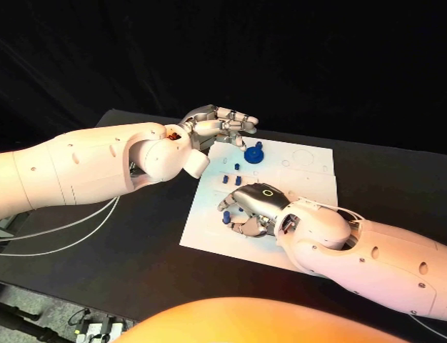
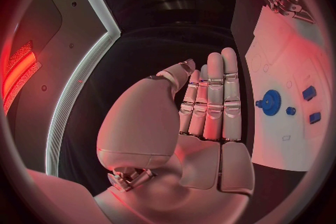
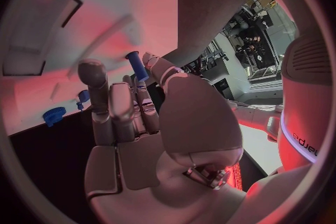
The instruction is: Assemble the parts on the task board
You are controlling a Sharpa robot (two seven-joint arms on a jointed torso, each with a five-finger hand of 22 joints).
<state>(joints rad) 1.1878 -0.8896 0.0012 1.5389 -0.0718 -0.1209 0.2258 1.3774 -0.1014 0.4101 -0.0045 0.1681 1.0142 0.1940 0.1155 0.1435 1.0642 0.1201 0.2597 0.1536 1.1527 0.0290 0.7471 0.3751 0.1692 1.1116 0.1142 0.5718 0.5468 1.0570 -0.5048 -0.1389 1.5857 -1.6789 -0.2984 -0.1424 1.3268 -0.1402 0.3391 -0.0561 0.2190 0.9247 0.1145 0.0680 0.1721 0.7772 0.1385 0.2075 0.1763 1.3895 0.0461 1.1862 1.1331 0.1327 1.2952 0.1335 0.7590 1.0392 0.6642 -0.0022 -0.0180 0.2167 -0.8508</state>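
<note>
Black cloth covers the table (image 1: 131, 243), with the white flat task board (image 1: 306, 161) at frame centre. A small blue cylindrical peg (image 3: 136, 65) stands upright between the right hand's open fingers on the board's lower left. The left hand (image 1: 216, 123), fingers straight and empty, is held beside the blue round gear (image 1: 254, 153) at upper centre. Small blue pieces (image 1: 236, 177) lie between both hands.

Robotics lab or test bench. Black surface (image 1: 111, 243) backed by a black cloth curtain (image 1: 316, 57) that shuts off the surroundings. White cables (image 1: 53, 232) trail from the robot arm over the surface edge. The right wrist view catches a workshop corner with cluttered equipment racks (image 3: 255, 47). A white board (image 1: 300, 168) with small blue parts (image 1: 253, 153) lies at the centre.
</note>
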